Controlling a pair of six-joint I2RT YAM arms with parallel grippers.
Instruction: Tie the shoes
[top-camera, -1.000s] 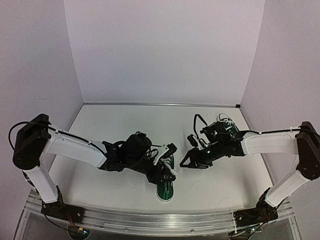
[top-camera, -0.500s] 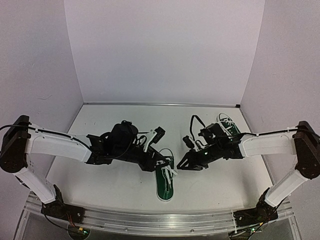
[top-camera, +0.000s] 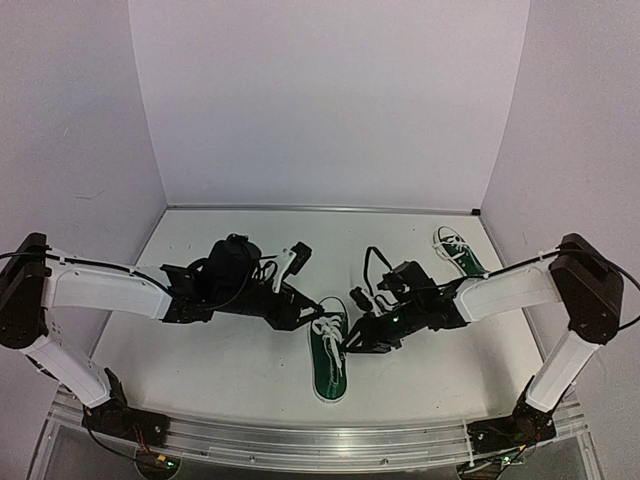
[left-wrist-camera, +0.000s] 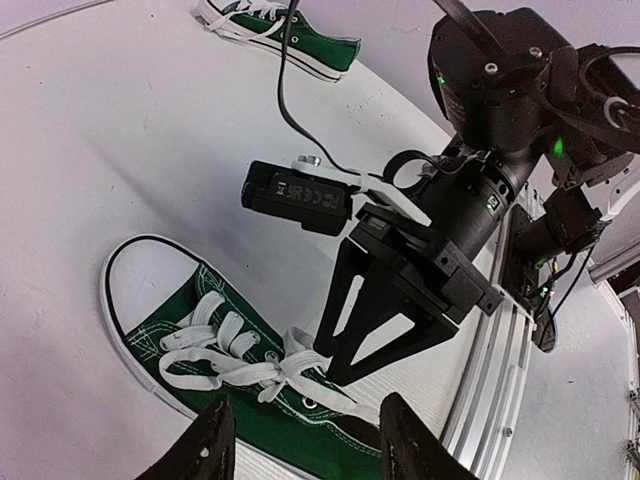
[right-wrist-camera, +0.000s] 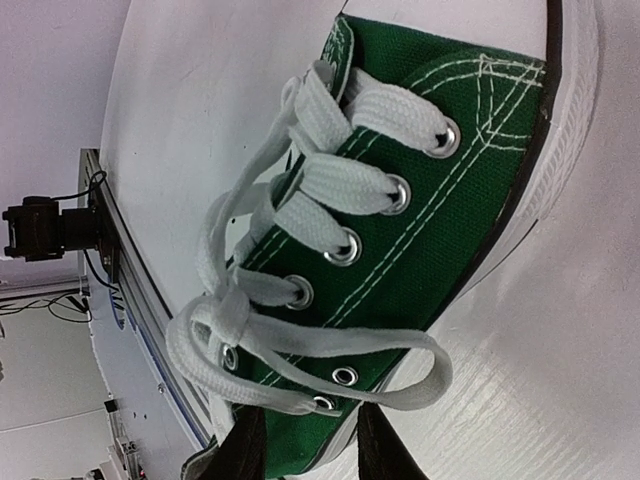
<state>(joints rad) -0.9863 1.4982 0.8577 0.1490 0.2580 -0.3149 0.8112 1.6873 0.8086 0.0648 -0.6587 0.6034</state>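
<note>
1. White tabletop (top-camera: 230, 370) carries both shoes: near sneaker (top-camera: 328, 358) between the grippers, far sneaker (top-camera: 458, 250) by the right wall.
2. Spread and empty, left gripper (left-wrist-camera: 305, 450) and right gripper (right-wrist-camera: 312, 448) flank its loosely knotted laces (right-wrist-camera: 230, 310).
3. Best pinch one loop each, then pull apart evenly.

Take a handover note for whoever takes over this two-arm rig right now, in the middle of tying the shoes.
Left gripper: open, empty, close by the near dark green canvas sneaker.
Right gripper: open, holding nothing, beside the knot in that sneaker's white laces.
Second green sneaker: back right, away from both arms.
Done: the near sneaker's laces show a knot with a loop. Whether it is a full bow, I cannot tell.
Left: check that knot, then tie the second sneaker, whose laces look loose.
</note>
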